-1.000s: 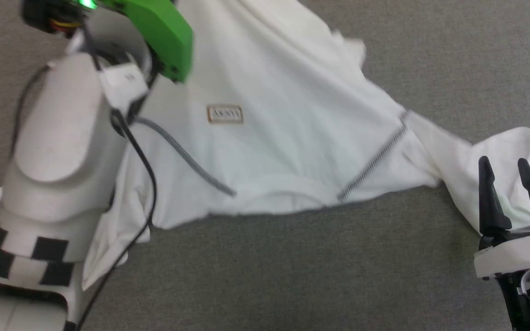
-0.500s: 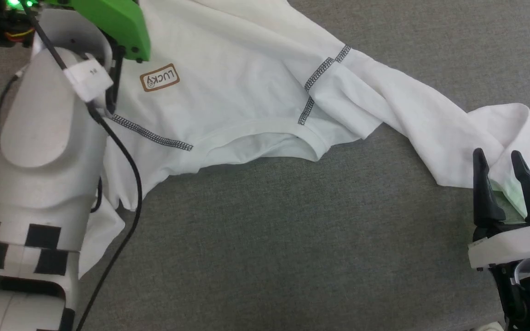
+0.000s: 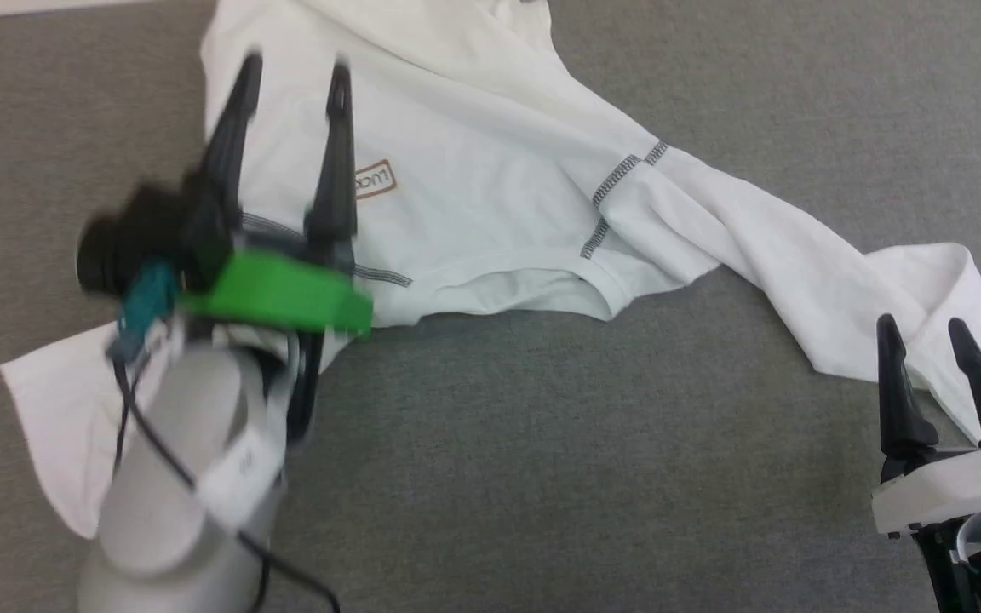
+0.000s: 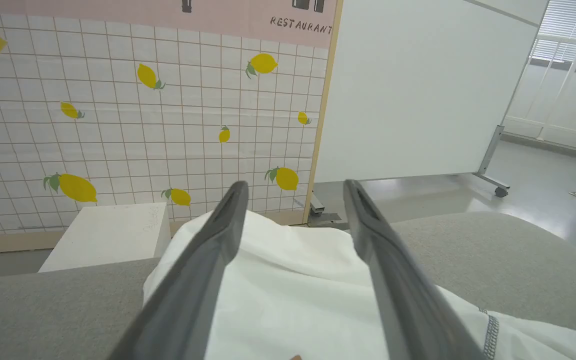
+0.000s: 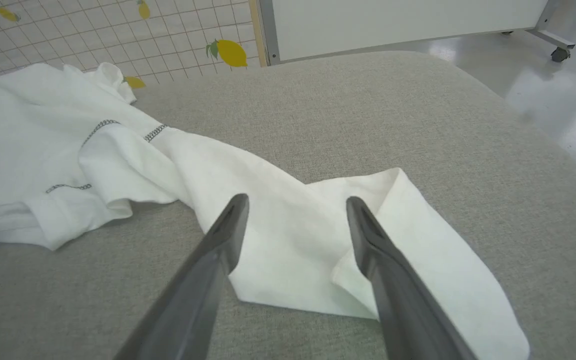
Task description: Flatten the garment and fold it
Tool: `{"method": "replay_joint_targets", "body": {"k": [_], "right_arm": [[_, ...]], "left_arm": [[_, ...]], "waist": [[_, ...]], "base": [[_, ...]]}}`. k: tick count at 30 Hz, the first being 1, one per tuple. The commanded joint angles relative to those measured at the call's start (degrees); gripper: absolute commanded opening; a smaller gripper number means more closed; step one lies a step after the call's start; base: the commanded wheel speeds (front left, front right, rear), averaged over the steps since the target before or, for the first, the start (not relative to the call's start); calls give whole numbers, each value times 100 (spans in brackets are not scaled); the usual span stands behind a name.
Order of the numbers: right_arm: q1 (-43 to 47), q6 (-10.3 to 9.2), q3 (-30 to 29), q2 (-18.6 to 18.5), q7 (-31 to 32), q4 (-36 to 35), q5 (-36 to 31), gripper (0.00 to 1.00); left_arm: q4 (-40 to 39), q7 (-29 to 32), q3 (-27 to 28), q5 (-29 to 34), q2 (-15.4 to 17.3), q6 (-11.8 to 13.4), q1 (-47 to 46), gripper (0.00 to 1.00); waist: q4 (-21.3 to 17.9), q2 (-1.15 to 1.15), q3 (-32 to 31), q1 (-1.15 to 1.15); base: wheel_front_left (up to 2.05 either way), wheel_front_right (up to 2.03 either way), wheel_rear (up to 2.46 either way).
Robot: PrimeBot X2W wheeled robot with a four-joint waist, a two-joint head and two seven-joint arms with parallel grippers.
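The garment (image 3: pixel 473 162) is a white long-sleeved shirt spread on the grey surface, collar toward me, with grey stitched shoulder seams and a brown-bordered patch (image 3: pixel 374 180). One sleeve (image 3: pixel 806 255) trails to the right, the other sleeve (image 3: pixel 56 409) to the lower left. My left gripper (image 3: pixel 295 72) hovers open over the shirt's left shoulder, holding nothing; its fingers (image 4: pixel 213 250) frame the garment (image 4: pixel 288 285) in the left wrist view. My right gripper (image 3: pixel 920 328) is open at the right sleeve's cuff (image 5: pixel 418 260), holding nothing.
The grey padded surface (image 3: pixel 542 443) lies bare in front of the collar. Past its far edge stand a white box (image 4: pixel 108 235), a lemon-patterned tiled wall (image 4: pixel 143 110) and a white rolling panel (image 4: pixel 418 90).
My left gripper went from shut to open and its arm swung back, so its fingers now point over the shirt's left shoulder. The head view shifted. The right gripper stayed open.
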Motion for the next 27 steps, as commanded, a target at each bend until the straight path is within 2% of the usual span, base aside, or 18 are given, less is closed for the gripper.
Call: {"method": "replay_joint_targets", "body": {"k": [1,6,10,14,15,20,27], "right_arm": [[94,-9,30,4,43,-54,-40,100],[277,-9,92,4,119,-122,-25,100],[419,-9,106,4,150,-127,-7,100],[513,-9,73,4,204,-143,-55,100],[477,-9,28,4,314,-219,-226,100],[215,-9,-146,-40,684,-293,-375,100],[-289,-9,-319,-796,1431,139,-78,100]], "left_arm": [[-276,-105,6,21,52,161,541,100],[-1153,-372,103,49,-173,689,2190,100],[-1617,-430,203,103,-515,848,3213,100],[-1672,-433,218,341,-662,689,3752,100],[-1639,-434,270,447,-738,529,3841,100],[-1608,-435,352,592,-827,290,3759,100],[-1600,-435,399,865,-888,54,3614,100]], "waist": [[421,0,-503,0],[534,0,-737,0],[617,0,-916,0],[732,0,-1107,0],[789,0,-1207,0],[854,0,-1194,0],[901,0,-814,0]], "base": [[0,0,0],[0,0,0],[0,0,0],[0,0,0],[0,0,0],[0,0,0],[0,0,0]]}}
